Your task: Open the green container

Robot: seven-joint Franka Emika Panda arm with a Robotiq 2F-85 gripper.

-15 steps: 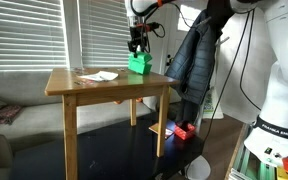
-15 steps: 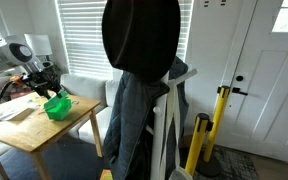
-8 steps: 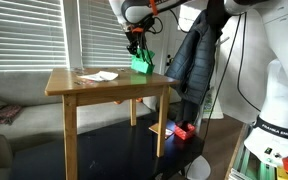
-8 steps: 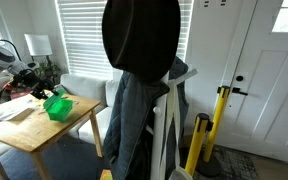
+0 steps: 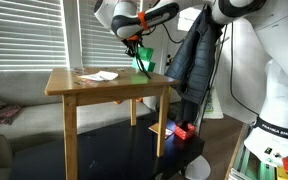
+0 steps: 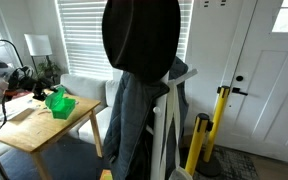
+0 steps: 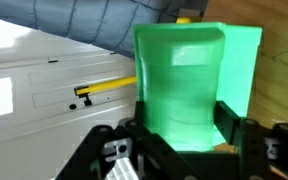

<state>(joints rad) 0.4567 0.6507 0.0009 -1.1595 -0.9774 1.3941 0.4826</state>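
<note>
The green container [image 5: 144,62] is held up near the far right corner of the wooden table [image 5: 104,88] and looks tilted. It also shows in an exterior view [image 6: 59,102] near the table edge [image 6: 44,135]. My gripper [image 5: 137,48] is tilted and is shut on it; it shows too in an exterior view [image 6: 39,92]. In the wrist view the green container [image 7: 184,70] fills the space between the two black fingers of my gripper [image 7: 184,118]. I cannot tell whether a lid has parted from it.
White papers [image 5: 99,75] lie on the table beside the container, also seen in an exterior view [image 6: 12,113]. A dark jacket on a rack [image 5: 189,60] hangs close to the table. A yellow pole [image 6: 221,120] stands by the door. Window blinds are behind the table.
The arm has rotated at the wrist while keeping hold. The green container now tilts and sits slightly higher than before.
</note>
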